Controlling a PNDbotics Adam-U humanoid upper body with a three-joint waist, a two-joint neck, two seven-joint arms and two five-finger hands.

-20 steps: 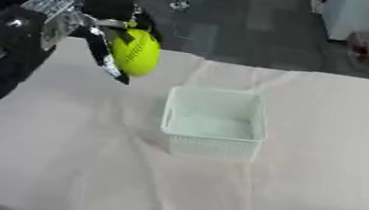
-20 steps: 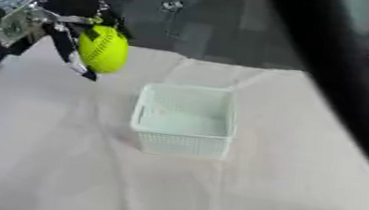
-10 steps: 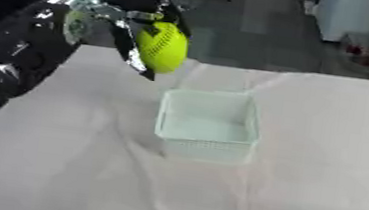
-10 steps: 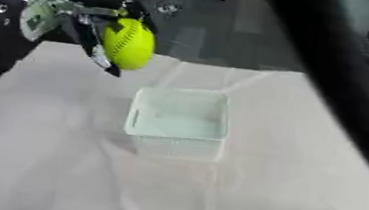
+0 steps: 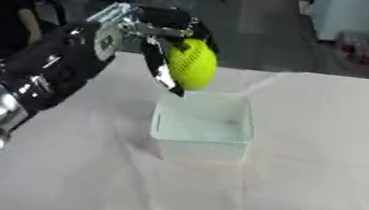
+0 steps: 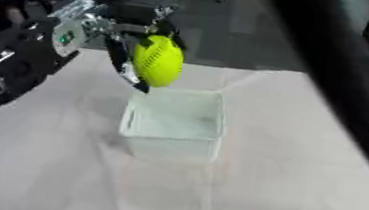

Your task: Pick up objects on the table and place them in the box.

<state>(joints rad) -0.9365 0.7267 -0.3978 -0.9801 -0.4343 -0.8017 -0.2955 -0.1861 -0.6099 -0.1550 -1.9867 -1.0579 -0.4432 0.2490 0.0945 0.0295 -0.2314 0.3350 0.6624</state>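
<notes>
A: What is sitting in the middle of the picture?

B: A small pale box (image 5: pixel 202 124) is sitting on the tabletop (image 5: pixel 319 184). The tabletop is wearing a light cloth with soft folds in it.

A: Is anything lying inside the box?

B: No, I am seeing only its pale floor and walls. Its top is open.

A: Where is the ball?

B: The yellow-green ball (image 5: pixel 191 63) is hanging in the air in the upper middle of the picture. It is sitting just above the back left edge of the box. I cannot tell if it is touching the rim.

A: What is holding it up?

B: The left robot hand (image 5: pixel 156 30) is holding it. Its dark fingers (image 5: pixel 158 65) are curling down around the left side of the ball, and more of the hand is wrapping over the top.

A: Where is that arm coming from?

B: The black and silver arm (image 5: pixel 28 83) is reaching in from the lower left and going up toward the ball.

A: And the right robot hand?

B: It is not showing in either view. In the right eye view a dark blurry bar (image 6: pixel 341 76) is running from the top middle down to the right edge. I cannot tell what it is.

A: What is behind the tabletop?

B: A grey floor (image 5: pixel 267 31) is showing at the top of the picture.
</notes>
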